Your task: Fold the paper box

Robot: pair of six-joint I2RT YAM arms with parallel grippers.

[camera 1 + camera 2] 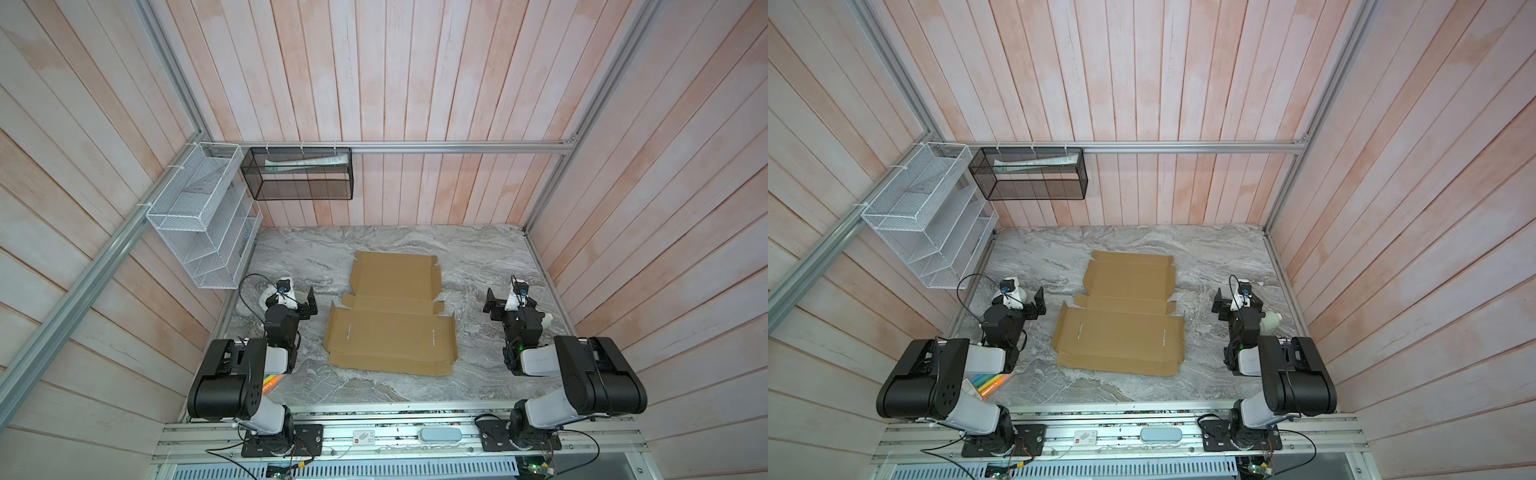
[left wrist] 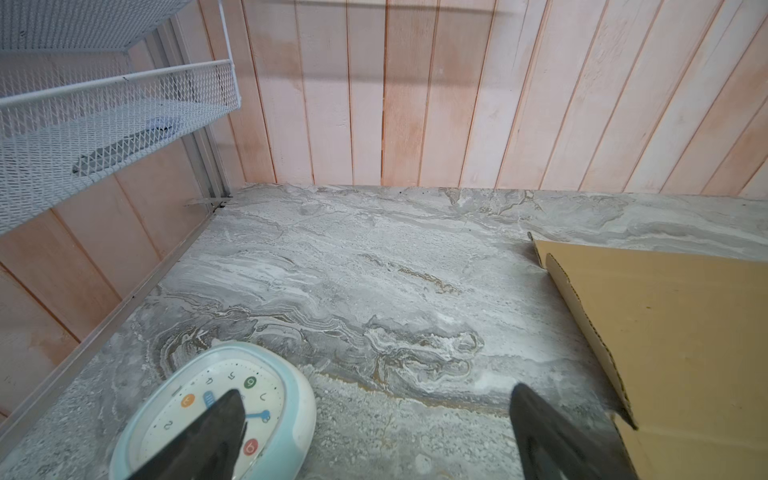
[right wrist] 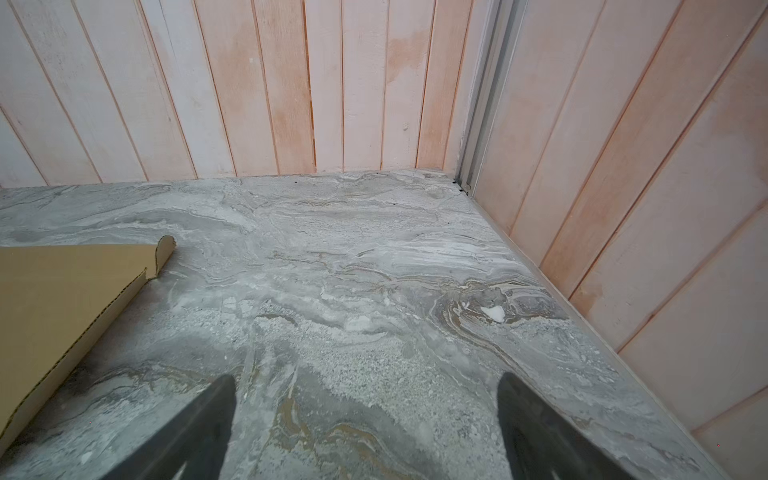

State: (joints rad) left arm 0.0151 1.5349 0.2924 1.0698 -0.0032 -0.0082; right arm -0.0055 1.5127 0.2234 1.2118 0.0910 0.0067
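Note:
The paper box (image 1: 390,324) (image 1: 1121,328) is a flat brown die-cut cardboard sheet with flaps and two slots, lying unfolded in the middle of the marble table in both top views. My left gripper (image 1: 310,303) (image 1: 1040,303) stands open just left of the sheet and does not touch it. The left wrist view shows its fingers spread wide (image 2: 376,390) over bare marble, with the sheet's edge (image 2: 673,332) beside one finger. My right gripper (image 1: 490,303) (image 1: 1219,305) (image 3: 366,377) is open and empty to the right of the sheet (image 3: 54,299).
A pale blue clock (image 2: 293,399) lies face up under the left gripper's outer finger. A white mesh rack (image 1: 199,220) and a black mesh basket (image 1: 299,174) hang at the back left. Coloured markers (image 1: 988,384) lie beneath the left arm. A pale rounded object (image 1: 1273,322) sits by the right arm.

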